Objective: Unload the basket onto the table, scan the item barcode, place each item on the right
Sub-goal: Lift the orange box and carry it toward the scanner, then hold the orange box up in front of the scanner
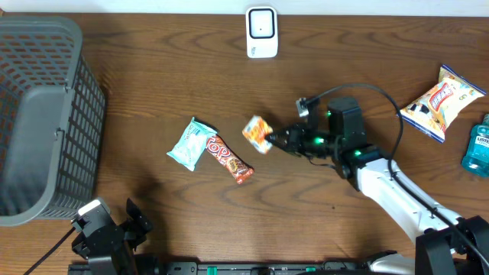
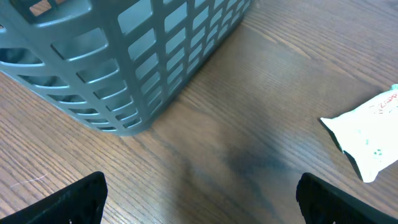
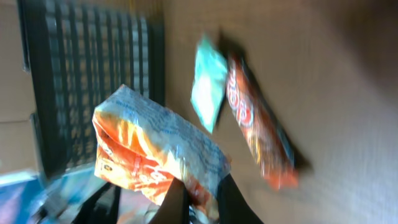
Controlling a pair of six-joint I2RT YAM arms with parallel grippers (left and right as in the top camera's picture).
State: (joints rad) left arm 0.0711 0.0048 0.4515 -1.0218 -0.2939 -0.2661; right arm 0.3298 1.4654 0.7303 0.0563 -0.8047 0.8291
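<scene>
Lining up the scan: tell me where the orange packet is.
Overhead, mid-table: the orange packet is held by the right gripper, just right of the red bar.

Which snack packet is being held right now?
The small orange packet, pinched by the right gripper. The teal packet, red bar and chip bag lie free on the table.

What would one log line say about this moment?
right gripper: shut on orange snack pack | left gripper: open, empty | white scanner: apart from pack

Orange-and-blue packet (image 1: 257, 134) — grey lattice basket (image 1: 82, 141).
</scene>
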